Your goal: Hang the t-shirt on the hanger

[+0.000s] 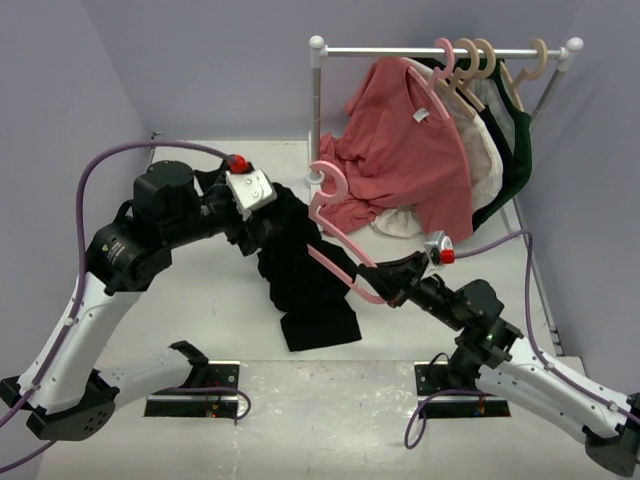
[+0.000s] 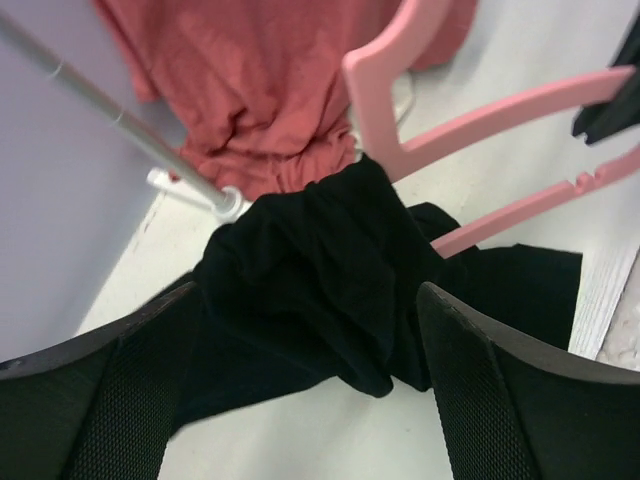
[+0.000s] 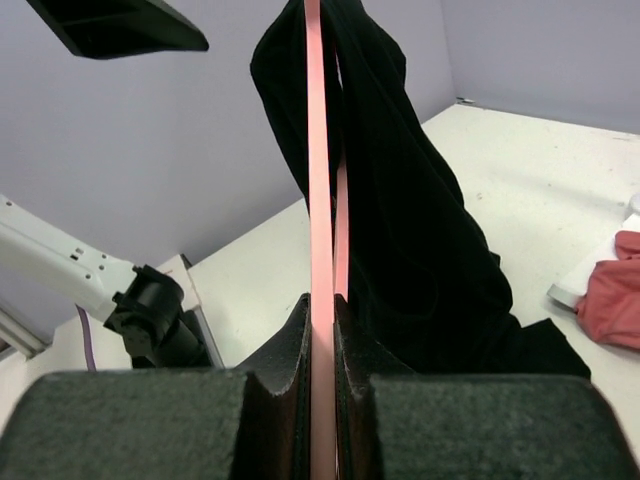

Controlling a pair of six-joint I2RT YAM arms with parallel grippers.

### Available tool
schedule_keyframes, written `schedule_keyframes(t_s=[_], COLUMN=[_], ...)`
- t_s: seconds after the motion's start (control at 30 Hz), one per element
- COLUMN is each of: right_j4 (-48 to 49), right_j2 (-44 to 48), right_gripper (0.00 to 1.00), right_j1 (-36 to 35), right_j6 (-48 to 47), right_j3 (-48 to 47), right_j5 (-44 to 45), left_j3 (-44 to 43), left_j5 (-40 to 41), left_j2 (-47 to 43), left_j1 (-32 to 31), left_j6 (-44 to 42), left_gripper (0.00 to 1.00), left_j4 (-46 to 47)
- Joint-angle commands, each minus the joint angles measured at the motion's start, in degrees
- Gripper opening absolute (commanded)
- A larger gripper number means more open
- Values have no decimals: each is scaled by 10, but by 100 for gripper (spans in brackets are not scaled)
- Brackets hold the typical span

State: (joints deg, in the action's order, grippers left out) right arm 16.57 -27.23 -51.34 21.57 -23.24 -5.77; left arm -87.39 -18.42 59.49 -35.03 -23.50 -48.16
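Left tool (image 2: 310, 300) spread at t-shirt (image 1: 300, 275) — right tool (image 3: 320, 315) pinching hanger (image 1: 335, 220) — t-shirt draped over hanger arm

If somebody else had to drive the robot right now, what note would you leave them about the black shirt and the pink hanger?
Left gripper: jaws wide open, with the bunched t-shirt between them, not pinched.
Right gripper: jaws shut on the hanger, holding it up off the table.
T-shirt: bunched over the hanger end far from the right gripper, its lower end on the table.
Done: that one end is inside the cloth.
Left: the hook and the held end are bare, so the shirt probably needs working over the other shoulder and spreading out.
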Motion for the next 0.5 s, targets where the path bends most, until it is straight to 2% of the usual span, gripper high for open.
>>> schedule_keyframes(t_s=[0.0,0.1,0.13,0.17,0.23,0.4,0.47], right_j4=[-16,-27,-32,-40,-51,-92,-104], right_j2=[50,68,72,76,87,111,111], right_gripper=[0,0,0,0,0,0,0], right_j1=[5,7,7,7,7,8,9], right_j6=[-33,-47,-51,-54,-63,-84,-93], right_j3=[-27,-26,-27,-28,-31,-46,-56], right_j5=[-43,-64,-68,-68,-58,-46,-36], left_j3=[-33,-76,-89,-97,-118,-102,-96], left_j5=[-126,-157,-171,-187,-212,-272,-289], left_j2=[12,61,79,97,119,137,139], left_j1=[-2,-2,-2,-2,-2,-3,-2], left_j6=[-155,-185,-192,-193,-198,-208,-213], left_gripper=[94,91,87,78,70,55,51], left_j4=[44,4,-10,-25,-50,-92,-102])
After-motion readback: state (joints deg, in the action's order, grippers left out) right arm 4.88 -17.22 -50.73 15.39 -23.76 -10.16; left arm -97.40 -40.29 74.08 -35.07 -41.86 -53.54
